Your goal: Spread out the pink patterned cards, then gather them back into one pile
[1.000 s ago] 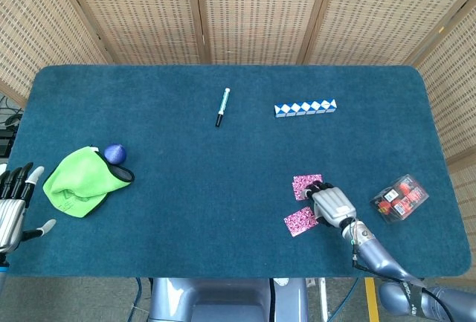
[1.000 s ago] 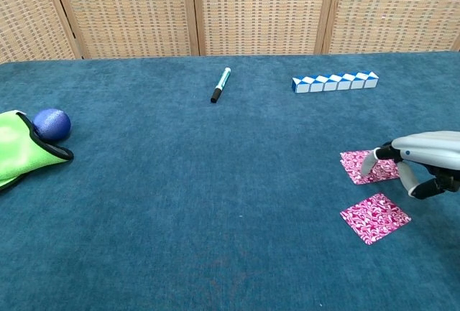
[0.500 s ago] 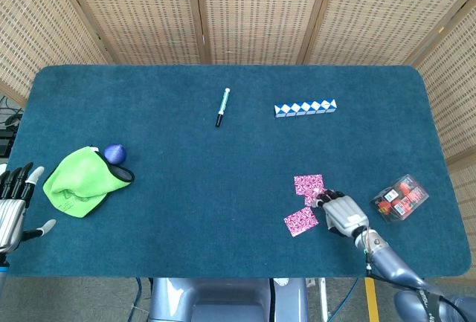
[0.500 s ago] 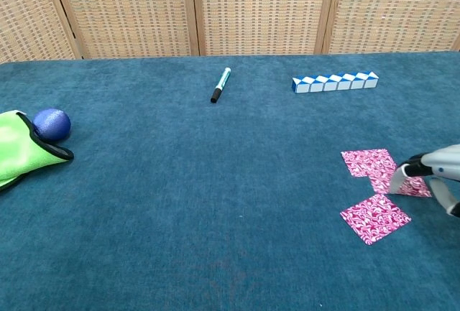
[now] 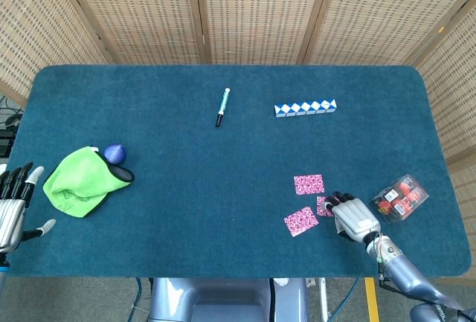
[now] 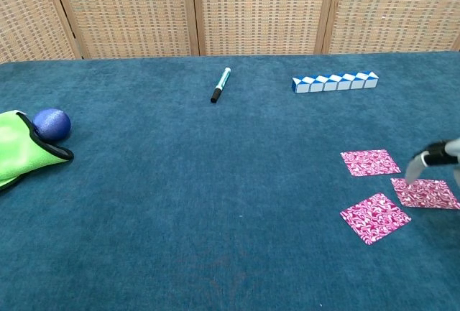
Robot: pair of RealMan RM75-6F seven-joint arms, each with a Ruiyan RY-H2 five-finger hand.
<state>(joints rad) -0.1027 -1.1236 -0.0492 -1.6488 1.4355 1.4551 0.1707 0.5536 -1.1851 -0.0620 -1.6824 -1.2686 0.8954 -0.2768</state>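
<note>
Three pink patterned cards lie apart on the blue table cloth at the front right. One card (image 5: pixel 309 184) (image 6: pixel 370 162) is farthest back, a second card (image 5: pixel 300 220) (image 6: pixel 374 217) lies nearest the front, and a third card (image 5: pixel 324 205) (image 6: pixel 425 193) sits to their right. My right hand (image 5: pixel 354 218) (image 6: pixel 433 161) is palm down, its fingertips just above the back left part of that third card; it holds nothing. My left hand (image 5: pixel 11 207) rests at the table's left edge with fingers spread, holding nothing.
A clear box of red items (image 5: pixel 399 198) lies just right of my right hand. A blue-white snake puzzle (image 5: pixel 305 107) (image 6: pixel 335 81) and a pen (image 5: pixel 222 106) (image 6: pixel 220 85) lie further back. A green cloth (image 5: pixel 78 181) (image 6: pixel 18 154) and blue ball (image 5: pixel 114 153) (image 6: pixel 52 123) are at left.
My right hand slid right and toward the front edge, dragging one card off the rear card. The third card now lies apart from the other two. The left hand stayed still.
</note>
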